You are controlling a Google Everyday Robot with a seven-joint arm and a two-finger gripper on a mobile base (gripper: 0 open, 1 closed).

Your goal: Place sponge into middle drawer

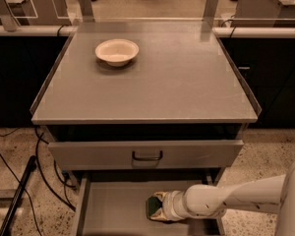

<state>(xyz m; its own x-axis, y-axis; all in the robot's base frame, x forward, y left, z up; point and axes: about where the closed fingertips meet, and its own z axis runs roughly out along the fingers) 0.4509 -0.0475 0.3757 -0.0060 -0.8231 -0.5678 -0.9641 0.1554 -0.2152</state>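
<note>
The middle drawer is pulled open at the bottom of the view, a shallow grey tray with thin side walls. The sponge, dark green, sits low over the drawer floor, right of centre. My gripper reaches in from the right on a white arm, and its fingers are around the sponge.
A white bowl stands on the grey cabinet top at the back left. Above the open drawer is a partly open drawer front with a black handle. Black cables lie on the floor at left.
</note>
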